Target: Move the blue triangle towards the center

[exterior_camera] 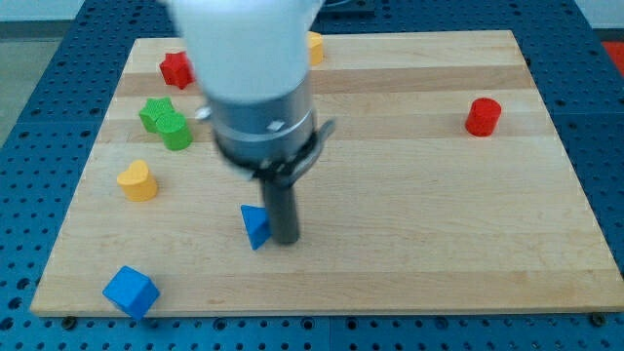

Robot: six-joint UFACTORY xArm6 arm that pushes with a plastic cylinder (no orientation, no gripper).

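Left of the surface's (409,195) middle and toward the view's bottom, my tip (285,241) stands just beside the blue triangle (255,225), on its right side, touching it or very nearly so. My end effector is only a straight dark rod: it has nothing to open, and it holds nothing. The triangle is a small wedge; one corner points toward the view's bottom, and its long axis runs roughly top to bottom. A blue cube (131,291) sits near the bottom-left corner. A yellow block (138,180) and a green block (166,122) lie at the view's left, well apart from my tip. A red block (175,69) sits at the top left, another yellow block (315,47) shows at the top edge beside my arm, and a red cylinder (483,116) stands far to the right.
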